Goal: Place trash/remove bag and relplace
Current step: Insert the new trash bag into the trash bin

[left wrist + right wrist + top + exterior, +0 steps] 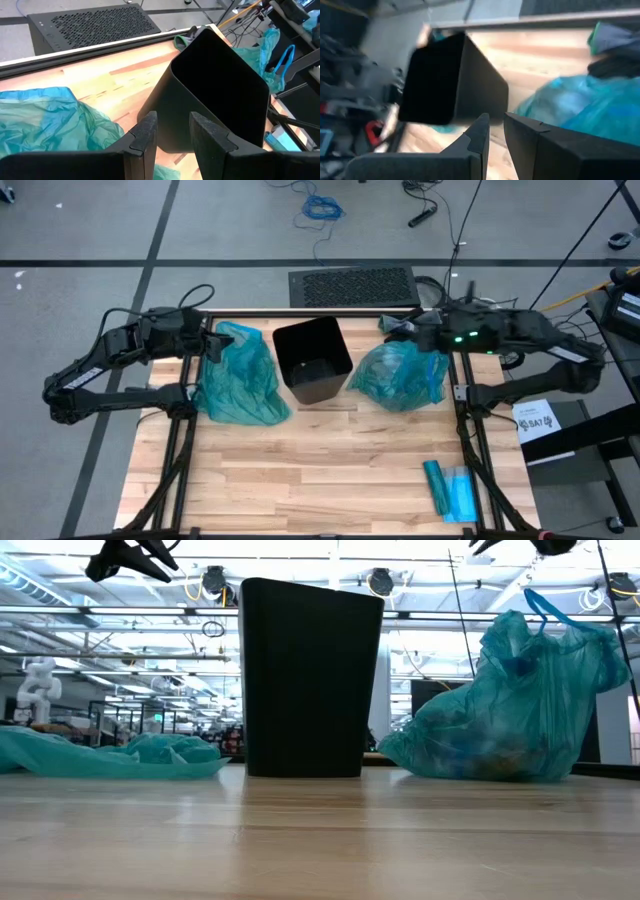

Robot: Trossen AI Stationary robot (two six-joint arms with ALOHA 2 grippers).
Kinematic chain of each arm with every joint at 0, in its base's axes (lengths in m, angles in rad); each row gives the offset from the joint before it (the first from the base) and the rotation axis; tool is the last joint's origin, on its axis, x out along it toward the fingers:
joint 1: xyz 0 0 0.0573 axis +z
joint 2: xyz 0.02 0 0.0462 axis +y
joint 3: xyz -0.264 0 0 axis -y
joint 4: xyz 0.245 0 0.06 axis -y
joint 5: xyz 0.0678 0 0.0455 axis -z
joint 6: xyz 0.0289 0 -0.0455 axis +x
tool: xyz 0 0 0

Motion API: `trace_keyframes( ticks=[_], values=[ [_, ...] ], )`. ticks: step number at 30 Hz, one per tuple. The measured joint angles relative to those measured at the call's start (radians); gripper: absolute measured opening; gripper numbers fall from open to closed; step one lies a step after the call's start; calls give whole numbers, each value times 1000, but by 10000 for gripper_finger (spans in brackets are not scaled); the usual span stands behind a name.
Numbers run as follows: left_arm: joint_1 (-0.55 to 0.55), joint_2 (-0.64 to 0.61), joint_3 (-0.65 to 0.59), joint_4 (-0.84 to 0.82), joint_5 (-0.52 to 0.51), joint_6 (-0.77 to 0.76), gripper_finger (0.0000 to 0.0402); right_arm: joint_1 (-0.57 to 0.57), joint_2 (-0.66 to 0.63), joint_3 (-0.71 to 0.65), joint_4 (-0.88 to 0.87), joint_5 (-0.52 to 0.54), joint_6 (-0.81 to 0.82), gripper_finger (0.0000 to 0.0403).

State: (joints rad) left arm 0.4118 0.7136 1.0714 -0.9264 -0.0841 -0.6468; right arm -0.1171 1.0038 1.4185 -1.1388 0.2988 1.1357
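Note:
A black bin [312, 360] stands upright at the table's far middle, with no bag in it. Left of it a teal bag [238, 375] lies slumped flat on the wood. To the bin's right a filled teal bag [400, 375] sits on its bottom, with trash [480, 755] showing faintly through its wall and a handle loop [545, 610] sticking up. My left gripper [172, 120] hangs open above the flat bag's far end, pointing at the bin. My right gripper [496, 120] hovers above the filled bag's far side, its fingers a narrow gap apart with nothing between them.
A flat blue-teal packet [450, 490] lies near the table's front right corner. A dark and green cloth [395, 323] sits at the far edge behind the filled bag. A black perforated panel [352, 285] lies on the floor beyond the table. The near half is mostly bare wood [320, 470].

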Motion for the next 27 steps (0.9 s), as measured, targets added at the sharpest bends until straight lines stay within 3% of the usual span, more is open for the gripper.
trace_keyframes(
  ticks=[3,6,11,16,22,27],
  values=[
    [0,0,0,0,0,16,113,17,71,-1,-11,-77,-32,49],
    [0,0,0,-2,31,108,113,61,142,-1,-10,-119,-175,40],
    [0,0,0,-59,154,269,113,137,235,-1,27,-123,-282,6],
    [-27,66,0,-152,218,412,113,197,298,-1,32,-123,-329,7],
    [-68,143,-16,-254,168,441,113,253,332,-35,61,-121,-330,1],
    [-110,179,-128,-264,146,448,113,295,332,-100,103,-119,-243,1]
  ],
)
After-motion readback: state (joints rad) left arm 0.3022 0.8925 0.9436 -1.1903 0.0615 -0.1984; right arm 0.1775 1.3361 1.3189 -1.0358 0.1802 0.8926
